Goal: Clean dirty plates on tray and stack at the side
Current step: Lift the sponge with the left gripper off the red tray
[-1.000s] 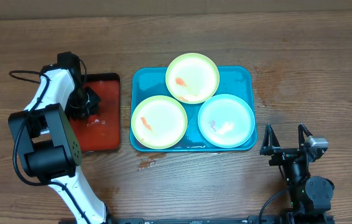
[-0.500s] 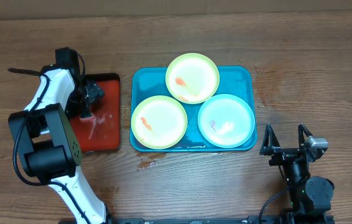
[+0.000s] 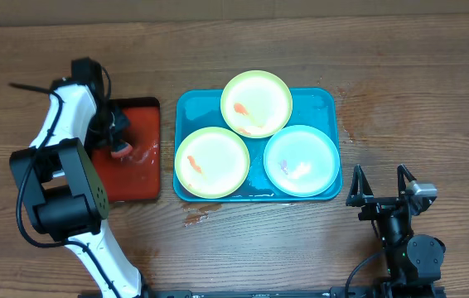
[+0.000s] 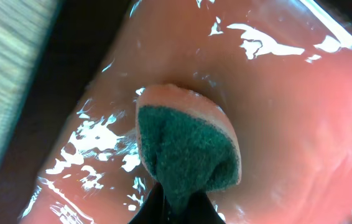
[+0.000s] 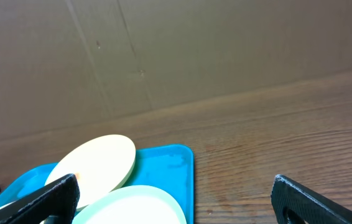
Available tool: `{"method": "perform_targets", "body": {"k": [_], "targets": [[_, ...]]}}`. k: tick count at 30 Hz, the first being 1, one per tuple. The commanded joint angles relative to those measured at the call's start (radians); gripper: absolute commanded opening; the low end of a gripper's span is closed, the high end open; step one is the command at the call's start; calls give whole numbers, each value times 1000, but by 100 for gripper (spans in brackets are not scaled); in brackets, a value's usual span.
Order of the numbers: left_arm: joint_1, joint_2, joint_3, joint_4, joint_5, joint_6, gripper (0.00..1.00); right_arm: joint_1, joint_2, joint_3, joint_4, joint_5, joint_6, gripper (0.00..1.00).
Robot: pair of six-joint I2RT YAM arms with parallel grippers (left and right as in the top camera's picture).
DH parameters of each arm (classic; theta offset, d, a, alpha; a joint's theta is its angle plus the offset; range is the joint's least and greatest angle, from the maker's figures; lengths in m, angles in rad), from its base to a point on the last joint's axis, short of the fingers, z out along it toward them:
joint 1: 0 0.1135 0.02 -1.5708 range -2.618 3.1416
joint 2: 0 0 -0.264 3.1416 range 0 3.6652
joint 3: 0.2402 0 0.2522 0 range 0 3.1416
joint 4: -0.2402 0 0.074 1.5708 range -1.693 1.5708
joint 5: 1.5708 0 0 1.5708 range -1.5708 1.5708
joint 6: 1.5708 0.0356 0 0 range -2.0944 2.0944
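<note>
Three plates lie on the turquoise tray: a green-rimmed one at the back with an orange smear, another green-rimmed one at front left, and a pale blue one at front right. My left gripper is over the wet red-brown tray, shut on a sponge with a green scrub face and an orange body. My right gripper rests at the table's front right, open and holding nothing. In the right wrist view the tray and two plates show ahead of it.
The red-brown tray with a black rim sits left of the turquoise tray and holds shiny water. Damp marks stain the wood in front of the trays. A cardboard wall stands behind the table.
My left gripper opened briefly, then shut on the sponge and shifted slightly toward the back of the red-brown tray. The right arm has not moved.
</note>
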Motion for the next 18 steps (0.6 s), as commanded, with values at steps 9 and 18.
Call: {"method": "perform_targets", "body": {"k": [9,18], "targets": [[0,3,473,-462,29,25,4,-1,-7,-11,6,6,-3,100],[-3,5,129,-169,37,19,4,-1,-7,-11,6,6,-3,100]]}}
